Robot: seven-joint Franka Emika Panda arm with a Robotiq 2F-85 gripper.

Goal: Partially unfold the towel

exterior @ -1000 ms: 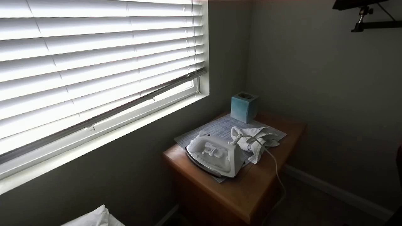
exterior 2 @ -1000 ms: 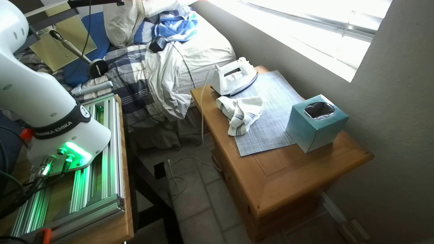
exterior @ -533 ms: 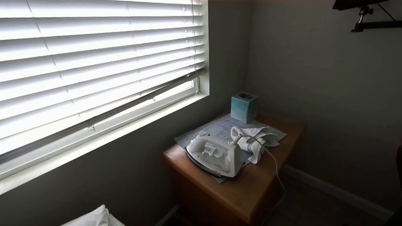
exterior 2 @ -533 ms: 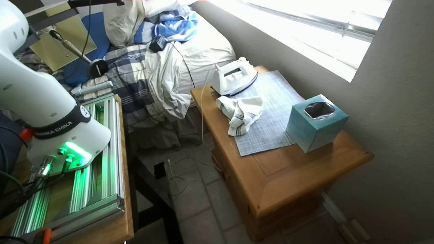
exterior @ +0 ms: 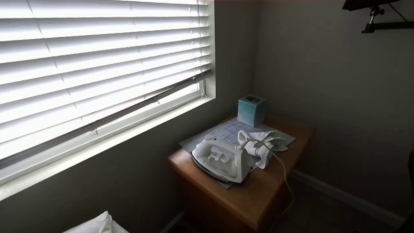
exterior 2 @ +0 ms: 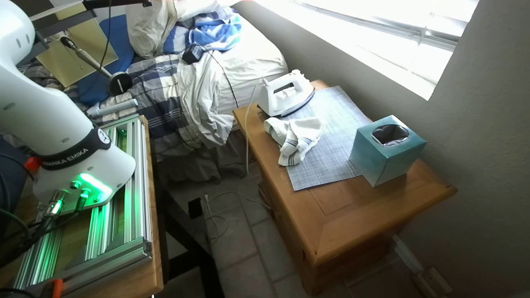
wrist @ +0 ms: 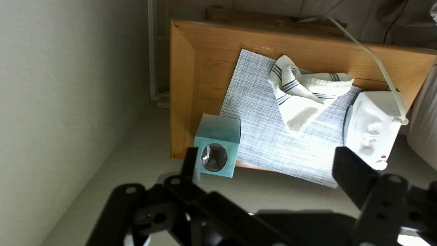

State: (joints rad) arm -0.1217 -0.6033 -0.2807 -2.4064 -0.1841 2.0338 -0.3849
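Note:
The towel is a white cloth with dark stripes. It lies crumpled and folded over itself on the grey mat, in both exterior views and in the wrist view. One pointed end spreads toward the mat's middle, and the bunched part lies toward the table edge. My gripper is open with nothing between its fingers. It is above the table and apart from the towel, which shows beyond the fingertips. Both exterior views leave the gripper out of sight; one shows the arm's base.
The grey woven mat covers part of the wooden table. A white iron stands close beside the towel, its cord hanging over the table edge. A teal tissue box stands at the mat's other end, near the wall.

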